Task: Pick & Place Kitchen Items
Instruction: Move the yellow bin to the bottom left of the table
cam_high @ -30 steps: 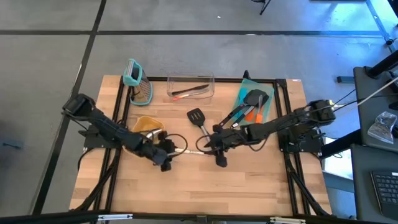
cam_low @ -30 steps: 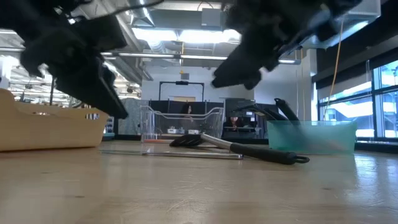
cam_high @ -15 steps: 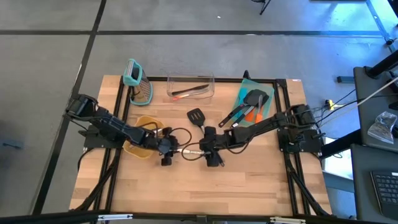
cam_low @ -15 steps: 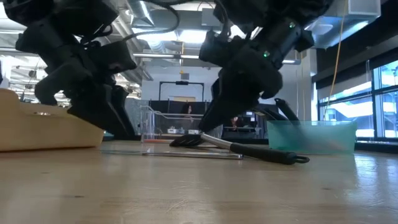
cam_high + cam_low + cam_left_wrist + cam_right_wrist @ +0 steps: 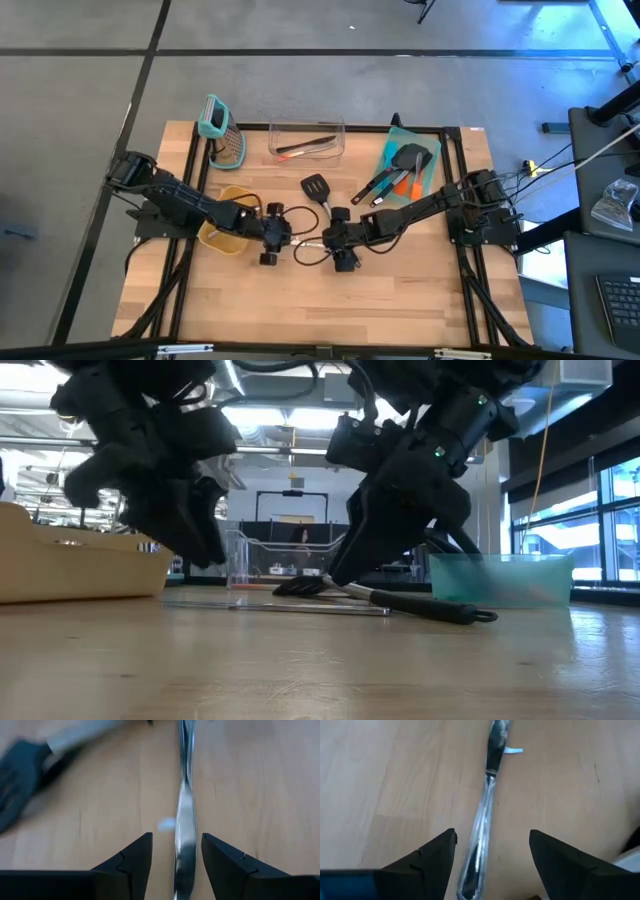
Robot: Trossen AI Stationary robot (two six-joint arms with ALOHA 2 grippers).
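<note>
Both our grippers have closed in on the thin metal piece (image 5: 300, 607) lying flat mid-table.
Our left gripper (image 5: 175, 857) and right gripper (image 5: 490, 855) each straddle one end, fingers partly open, not gripping it. Beyond lies a black slotted turner (image 5: 318, 190), then the teal bin (image 5: 430, 170).

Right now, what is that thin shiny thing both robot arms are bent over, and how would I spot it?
Look at the middle of the wooden table, in the gap between the left gripper and the right gripper. A slim silver metal utensil lies flat on the wood there, with both open grippers over it. Unlike the black slotted turner just behind it, it is bare shiny metal and very narrow.
</note>
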